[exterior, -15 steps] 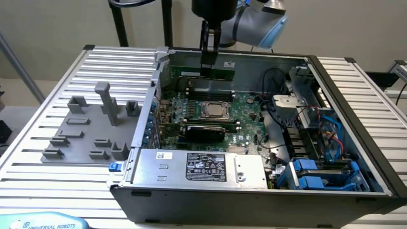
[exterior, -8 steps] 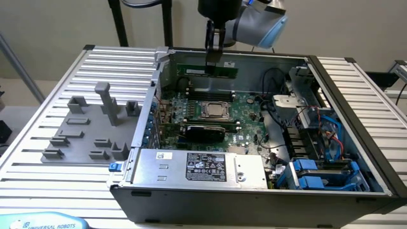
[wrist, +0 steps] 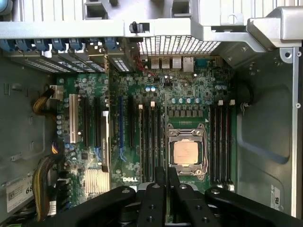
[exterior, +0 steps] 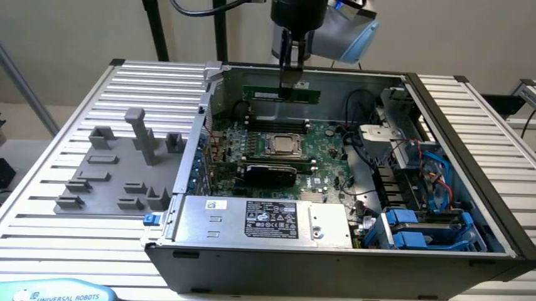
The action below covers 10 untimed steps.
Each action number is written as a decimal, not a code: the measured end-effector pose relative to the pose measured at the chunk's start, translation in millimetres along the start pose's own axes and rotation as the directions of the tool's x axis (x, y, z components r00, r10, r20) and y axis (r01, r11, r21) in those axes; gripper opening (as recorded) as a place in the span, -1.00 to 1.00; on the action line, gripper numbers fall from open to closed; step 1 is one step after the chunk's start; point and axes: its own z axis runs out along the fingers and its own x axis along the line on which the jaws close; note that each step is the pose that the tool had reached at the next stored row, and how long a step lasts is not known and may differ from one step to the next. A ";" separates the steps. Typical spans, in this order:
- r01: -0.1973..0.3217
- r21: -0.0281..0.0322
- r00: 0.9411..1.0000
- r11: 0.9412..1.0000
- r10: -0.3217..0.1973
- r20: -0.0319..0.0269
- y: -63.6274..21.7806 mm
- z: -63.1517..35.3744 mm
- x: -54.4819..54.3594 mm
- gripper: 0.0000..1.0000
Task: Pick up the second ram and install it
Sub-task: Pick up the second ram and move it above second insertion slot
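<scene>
A slatted metal table [exterior: 469, 125] carries an open computer case [exterior: 335, 266] lying on its side, so that everything inside faces up toward the arm. The case holds the large green motherboard [exterior: 327, 135], with its processor socket [exterior: 285, 145] near the middle. A silver power supply [exterior: 260, 219] sits along the near wall, and blue drive caddies [exterior: 410, 229] sit in the near corner at the exterior view's right. Just beside the case, on the exterior view's left, is a grey fixture block [exterior: 100, 182] with no stick standing in it. The gripper [exterior: 289, 84] hangs over the far part of the case, its fingers pressed together on the second ram [exterior: 305, 95]. The stick is pinched by its upper edge, lengthwise level and clear above the board. It seems to be held this way (long side parallel to the memory slots [wrist: 220, 142]) so its contact edge faces down toward them.
</scene>
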 end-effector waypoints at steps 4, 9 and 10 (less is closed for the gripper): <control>0.000 0.008 1.000 1.000 0.000 0.000 -2.6 4.7 -0.4 -0.73; -0.001 0.018 1.000 1.000 0.001 0.001 -3.1 11.1 -0.4 -0.73; -0.004 0.018 1.000 1.000 0.004 0.003 -3.1 12.5 -0.5 -0.73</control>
